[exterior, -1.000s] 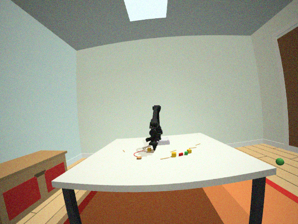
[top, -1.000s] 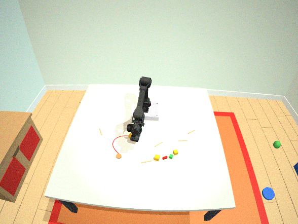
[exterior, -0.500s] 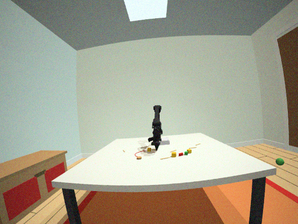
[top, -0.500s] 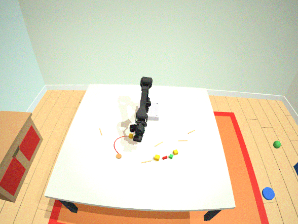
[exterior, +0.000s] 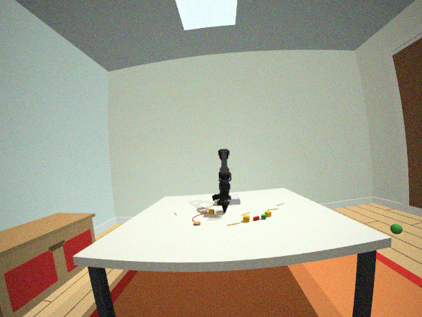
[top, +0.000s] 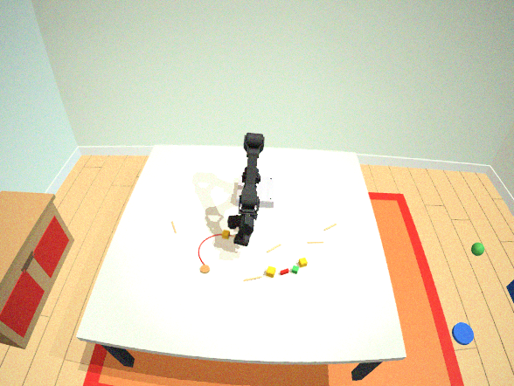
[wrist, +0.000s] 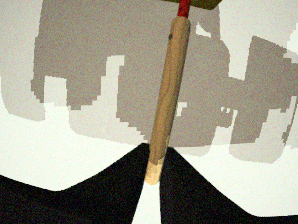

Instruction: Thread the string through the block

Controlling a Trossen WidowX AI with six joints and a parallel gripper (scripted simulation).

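The wooden block (top: 225, 234) (exterior: 211, 211) (wrist: 207, 3) is yellow-brown and stands on the table. The round button (top: 204, 269) (exterior: 197, 223) lies in front and left of it. The red string (top: 199, 249) (exterior: 194, 217) (wrist: 184, 7) curves from the button to the block's left side and shows again on the right side, joined to the stick. The thin stick (wrist: 170, 90) (top: 232, 235) is wholly outside the block, on its right. My gripper (top: 240, 241) (exterior: 224, 211) (wrist: 155, 153) is shut on the stick's free end. The hole itself is hidden.
Loose sticks (top: 274, 248) (top: 315, 242) (top: 330, 227) (top: 253, 279) lie to the right and front, another stick (top: 173, 227) at the left. Two yellow cubes (top: 271, 272) (top: 302, 262), a red piece (top: 284, 272) and a green cube (top: 295, 270) lie front right.
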